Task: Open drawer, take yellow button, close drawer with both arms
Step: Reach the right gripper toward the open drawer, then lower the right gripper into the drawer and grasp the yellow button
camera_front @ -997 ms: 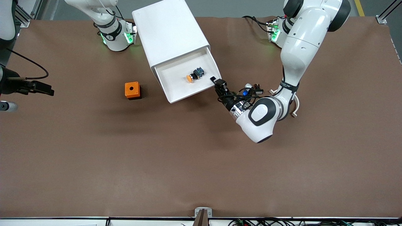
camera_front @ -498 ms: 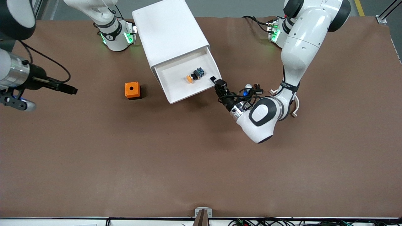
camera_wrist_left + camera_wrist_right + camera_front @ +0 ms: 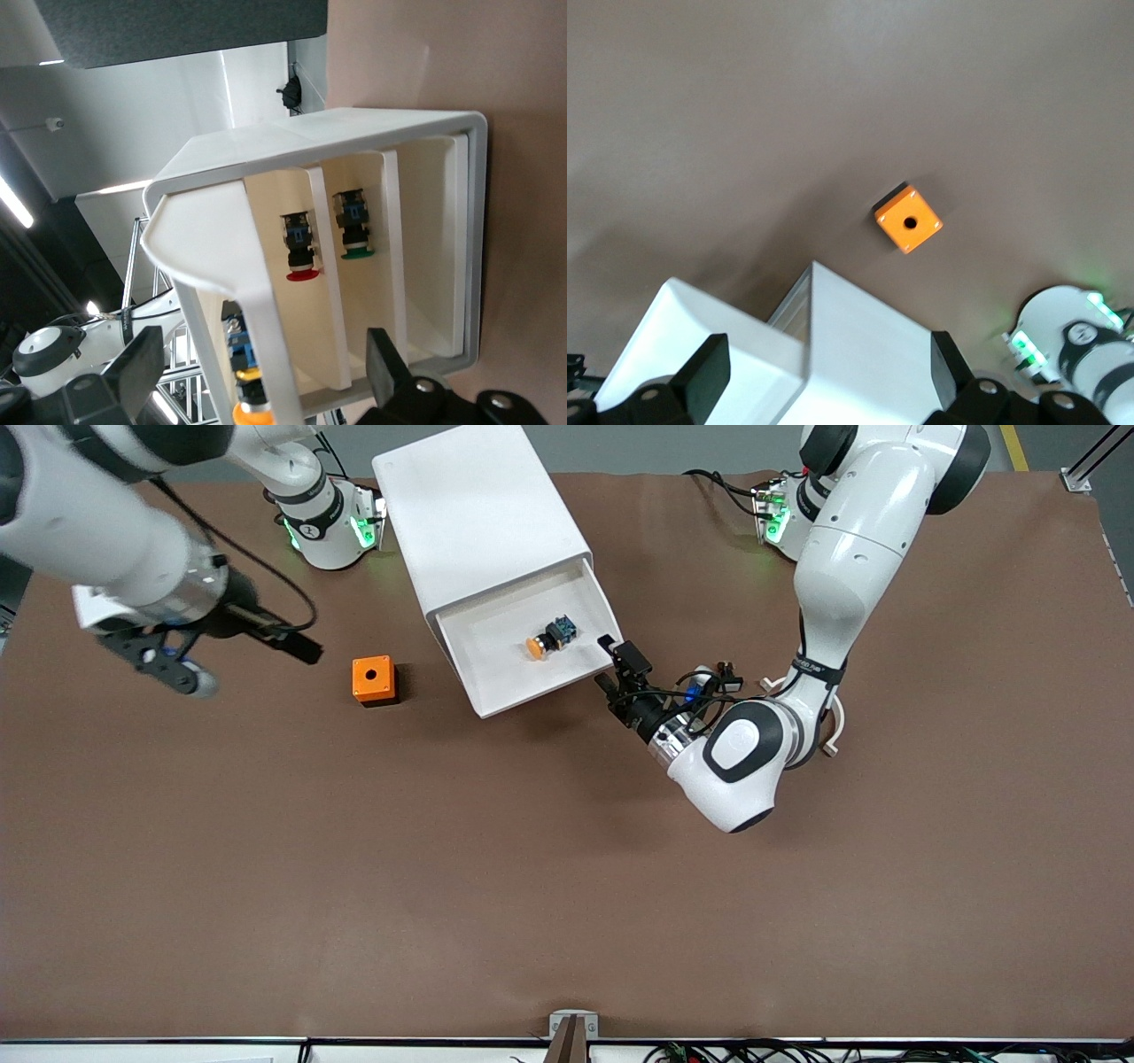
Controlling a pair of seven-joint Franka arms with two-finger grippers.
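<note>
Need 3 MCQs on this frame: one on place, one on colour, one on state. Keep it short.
1. Where is the button?
A. On the table beside the orange box
B. In the open drawer
C. In the left pincer

2. What colour is the button's cap?
A. Green
B. White
C. Orange

3. What state is the left pincer in?
A. Open, at the drawer's front corner
B. Shut on the button
C. Shut on the orange box

Answers:
1 B: it lies in the drawer, which is pulled out of the cabinet.
2 C: the round end shows orange.
3 A: its fingers stand apart and hold nothing.
</note>
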